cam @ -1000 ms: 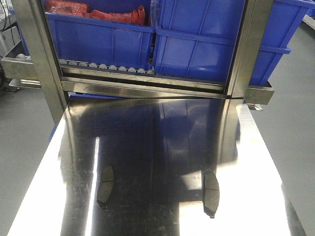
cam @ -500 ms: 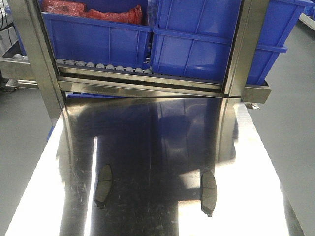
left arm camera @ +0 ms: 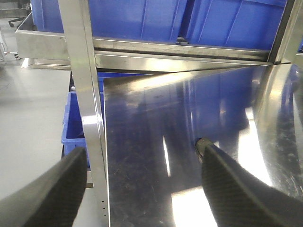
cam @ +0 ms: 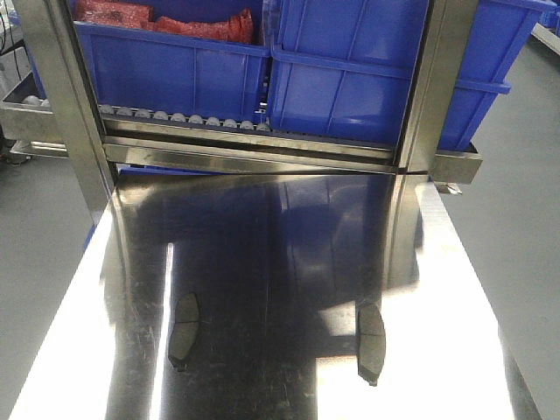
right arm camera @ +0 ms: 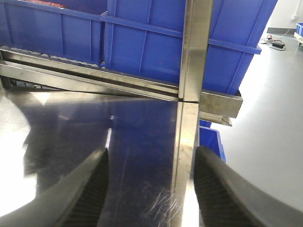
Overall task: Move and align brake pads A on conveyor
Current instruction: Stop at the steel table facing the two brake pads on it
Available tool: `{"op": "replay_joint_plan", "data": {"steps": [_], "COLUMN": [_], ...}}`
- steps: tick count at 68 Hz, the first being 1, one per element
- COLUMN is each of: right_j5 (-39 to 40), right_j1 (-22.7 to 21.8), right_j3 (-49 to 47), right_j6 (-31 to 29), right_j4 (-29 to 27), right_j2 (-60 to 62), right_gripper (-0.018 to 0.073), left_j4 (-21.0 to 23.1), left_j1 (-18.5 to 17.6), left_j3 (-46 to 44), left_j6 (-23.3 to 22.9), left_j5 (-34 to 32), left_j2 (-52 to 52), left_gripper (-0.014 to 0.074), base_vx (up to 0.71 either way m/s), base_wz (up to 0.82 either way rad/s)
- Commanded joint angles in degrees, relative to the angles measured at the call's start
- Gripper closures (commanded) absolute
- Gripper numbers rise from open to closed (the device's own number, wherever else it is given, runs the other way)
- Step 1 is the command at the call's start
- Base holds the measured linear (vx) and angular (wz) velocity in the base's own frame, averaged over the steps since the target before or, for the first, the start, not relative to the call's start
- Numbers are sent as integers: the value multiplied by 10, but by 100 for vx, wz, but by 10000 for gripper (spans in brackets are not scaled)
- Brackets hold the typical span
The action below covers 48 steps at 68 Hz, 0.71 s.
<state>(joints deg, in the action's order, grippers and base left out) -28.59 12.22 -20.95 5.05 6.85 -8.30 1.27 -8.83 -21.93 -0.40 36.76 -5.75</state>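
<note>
Currently the left end effector and right end effector gape apart by the steel tabletop.

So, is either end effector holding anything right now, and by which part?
Nothing is held. The left end effector and the right end effector are both open, with nothing between their fingers. Two brake pads lie loose on the steel tabletop.

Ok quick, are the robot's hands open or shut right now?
Left gripper: open, holding nothing.
Right gripper: open, holding nothing.
</note>
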Motion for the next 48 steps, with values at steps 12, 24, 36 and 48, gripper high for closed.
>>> {"op": "replay_joint_plan", "data": {"steps": [12,24,36,48], "right_j5": [42,42,42,42], "right_j1": [-2,-2,-2,-2], "right_j3": [-14,-14,-14,-14], "right_j6": [-5,-5,-5,-5], "right_j4": [6,6,6,6], "right_j2": [-8,-8,-8,-8], "right_gripper": [162,162,162,162], "left_j4": [3,3,-13,-30], "left_j1": [-3,-3,-3,-3], "left_j3": [-15,-15,-50,-120], "left_j6": [-2,-6,-89,-91], "left_j5": [-44,-60,-44,3], "left_j2": [-7,-7,-80,-234], "left_gripper": [94,94,94,94], "base_vx": [0,0,0,0], "base_wz": [0,0,0,0]}}
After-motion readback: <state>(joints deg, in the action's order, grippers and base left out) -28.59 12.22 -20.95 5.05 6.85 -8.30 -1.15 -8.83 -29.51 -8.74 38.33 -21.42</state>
